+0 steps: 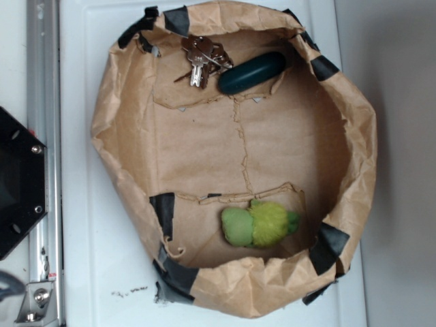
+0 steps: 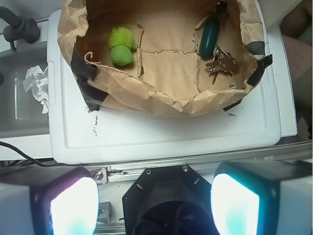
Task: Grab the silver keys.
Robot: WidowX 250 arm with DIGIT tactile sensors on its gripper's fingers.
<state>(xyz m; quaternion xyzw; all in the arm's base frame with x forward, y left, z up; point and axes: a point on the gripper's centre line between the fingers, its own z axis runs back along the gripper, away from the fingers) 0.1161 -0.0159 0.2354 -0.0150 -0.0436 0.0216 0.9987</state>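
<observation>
The silver keys (image 1: pixel 201 58) lie bunched on the floor of a brown paper bag (image 1: pixel 122 122), at its top left in the exterior view, right beside a dark teal oval (image 1: pixel 251 72). In the wrist view the silver keys (image 2: pixel 222 62) rest at the upper right, just below the teal oval (image 2: pixel 209 38). My gripper (image 2: pixel 154 205) does not show in the exterior view. Seen from the wrist, it hangs well back from the bag over the black robot base (image 2: pixel 166 200), its two bright pads (image 2: pixel 73 208) wide apart and nothing between them.
A green plush toy (image 1: pixel 259 225) lies in the bag's lower part. The bag sits on a white lid (image 2: pixel 161 132). A metal rail (image 1: pixel 42 102) and the black base plate (image 1: pixel 17 184) run along the left. Crumpled white paper (image 2: pixel 36 85) lies off the lid.
</observation>
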